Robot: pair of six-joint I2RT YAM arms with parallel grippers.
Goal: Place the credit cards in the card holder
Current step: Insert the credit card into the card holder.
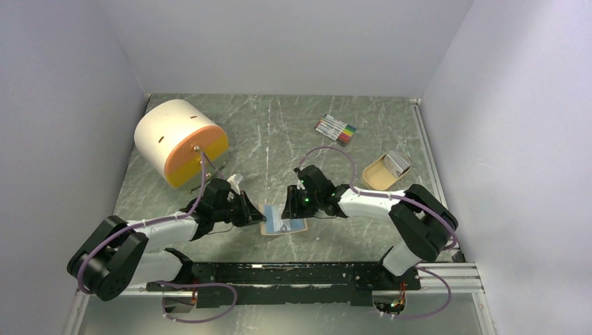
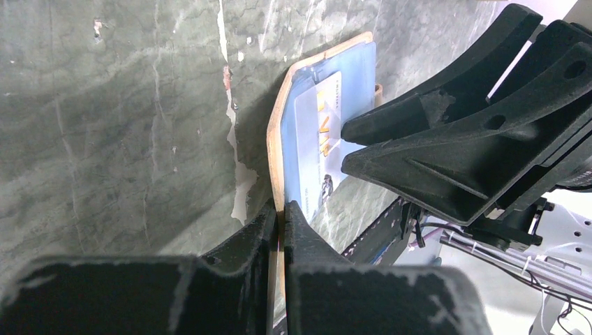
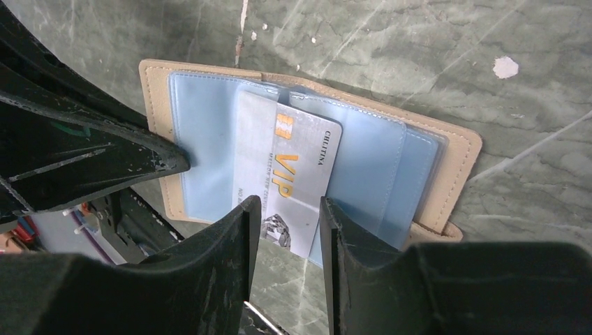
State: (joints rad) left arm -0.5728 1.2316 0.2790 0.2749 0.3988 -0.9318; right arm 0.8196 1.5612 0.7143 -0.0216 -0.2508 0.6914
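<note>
Where the green marbled table [image 1: 279,125] runs toward its near edge, about midway between left and right, the tan card holder [image 3: 461,150] lies open and flat, its pale blue plastic sleeves [image 3: 202,139] facing up. The left gripper [image 2: 281,216] has its jaws pressed together on the holder's tan border, pinning that side. The right gripper [image 3: 286,209] comes in from the opposite side with its jaws partly apart, one finger over the face and the other at one long edge of a single credit card [image 3: 293,153], a grey card printed with "VIP" in orange. It lies face up over the middle of the sleeves, and its near end sticks out past the holder's edge between the fingers. Whether its far end sits inside a sleeve I cannot tell.

Near the table's right edge stands a tan open-topped tray [image 1: 368,176] with a small stack of cards [image 1: 398,161] in its far end, well apart from the holder. A bundle of coloured marker pens [image 1: 336,129] lies toward the far edge, right of centre. A white drum with an orange end [image 1: 174,136] rests on its side by the far-left corner.
</note>
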